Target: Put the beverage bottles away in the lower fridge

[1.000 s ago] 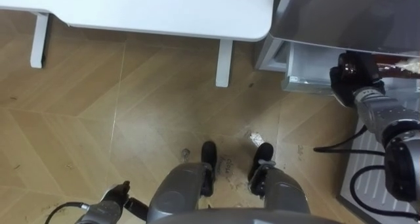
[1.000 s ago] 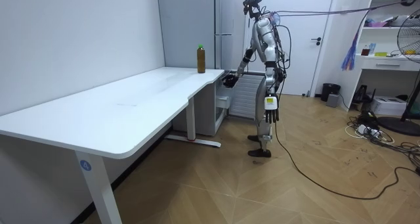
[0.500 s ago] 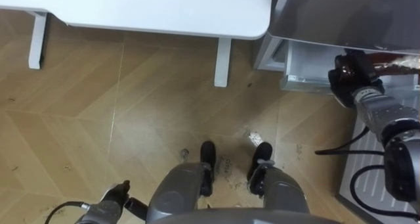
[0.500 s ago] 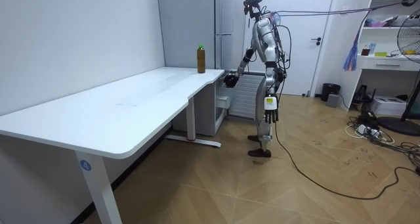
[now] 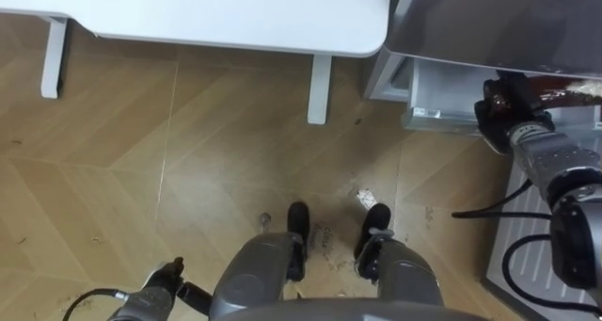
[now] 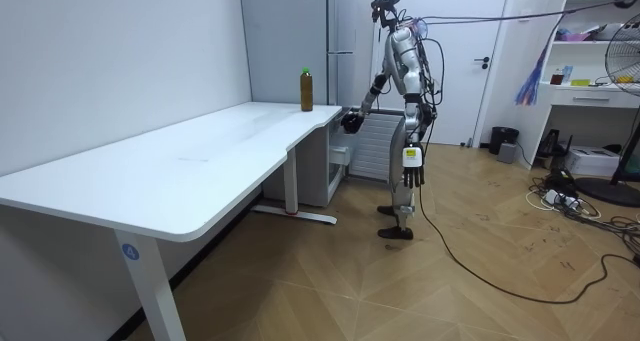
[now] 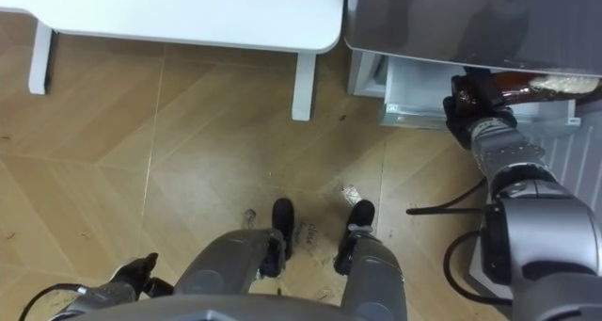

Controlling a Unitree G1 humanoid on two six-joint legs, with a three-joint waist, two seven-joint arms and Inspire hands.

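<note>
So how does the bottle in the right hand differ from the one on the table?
The held bottle lies sideways at the open lower fridge; the table bottle stands upright. The held bottle is clasped in the right hand; the table bottle stands free, near the far end of the white table. Both hold a brown drink.

A long white desk runs out ahead to my left. One brown drink bottle with a green cap stands upright at its far end. Under my feet lies pale herringbone wood floor.
</note>
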